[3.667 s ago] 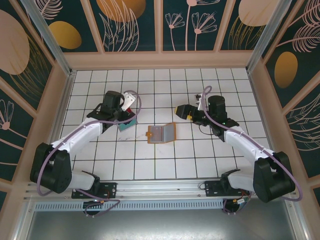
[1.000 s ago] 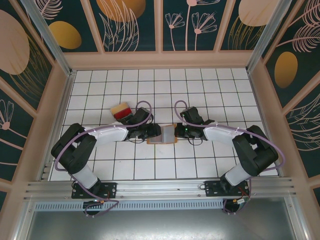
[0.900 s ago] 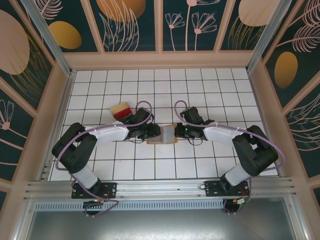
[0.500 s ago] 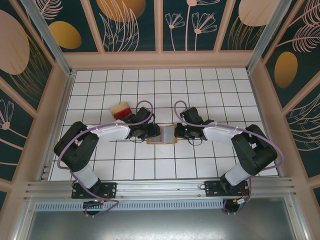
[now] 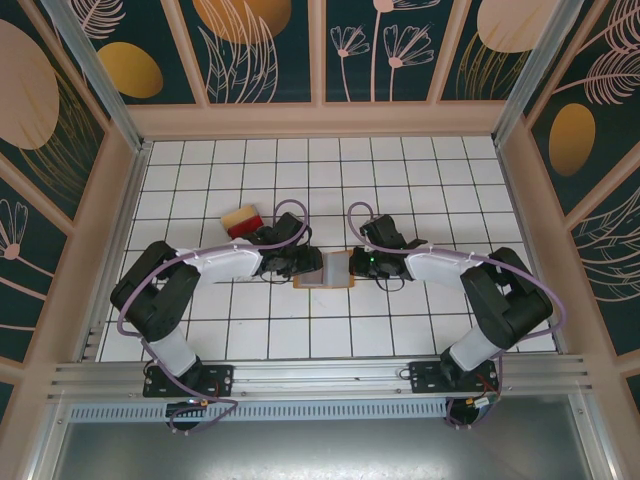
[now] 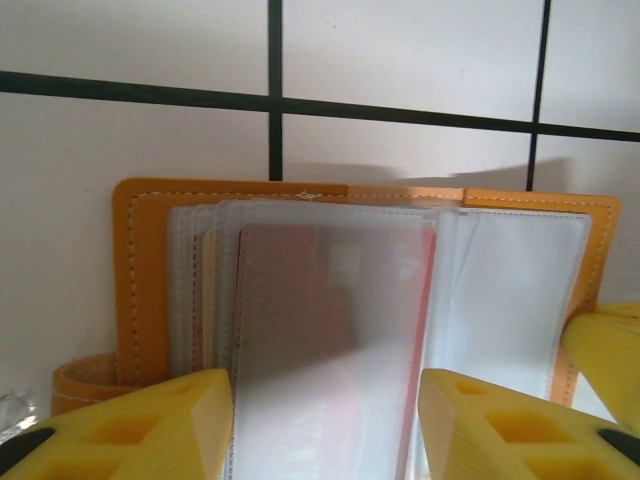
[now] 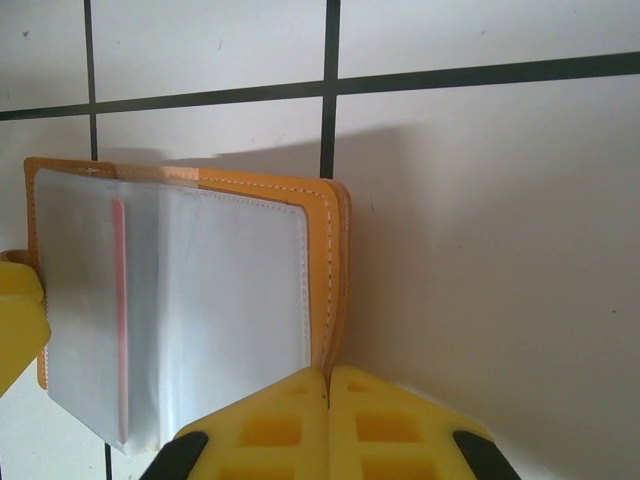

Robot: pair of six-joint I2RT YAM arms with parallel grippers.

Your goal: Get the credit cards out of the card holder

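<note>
The orange-brown card holder (image 5: 335,271) lies spread on the white tiles between both arms. In the left wrist view its cover (image 6: 135,280) frames several clear pockets, and a red credit card (image 6: 330,330) sits inside the front pocket. My left gripper (image 6: 325,432) is open, its yellow fingers (image 6: 140,425) standing either side of that pocket. My right gripper (image 7: 328,385) is shut on the holder's right cover edge (image 7: 332,260). The red card's edge (image 7: 120,300) shows through the pockets there. From above, the left gripper (image 5: 308,265) and the right gripper (image 5: 352,264) flank the holder.
A small stack of loose cards (image 5: 241,221), tan over red, lies on the tiles behind and left of the left gripper. Wooden walls (image 5: 320,120) ring the tiled floor. The right gripper's yellow finger (image 6: 605,345) shows at the holder's right edge.
Since the oldest frame both grippers have come in from the back to the holder, and the card stack lies uncovered at back left. Over the last second the left gripper has been opening and moving slowly, while the right has stayed still.
</note>
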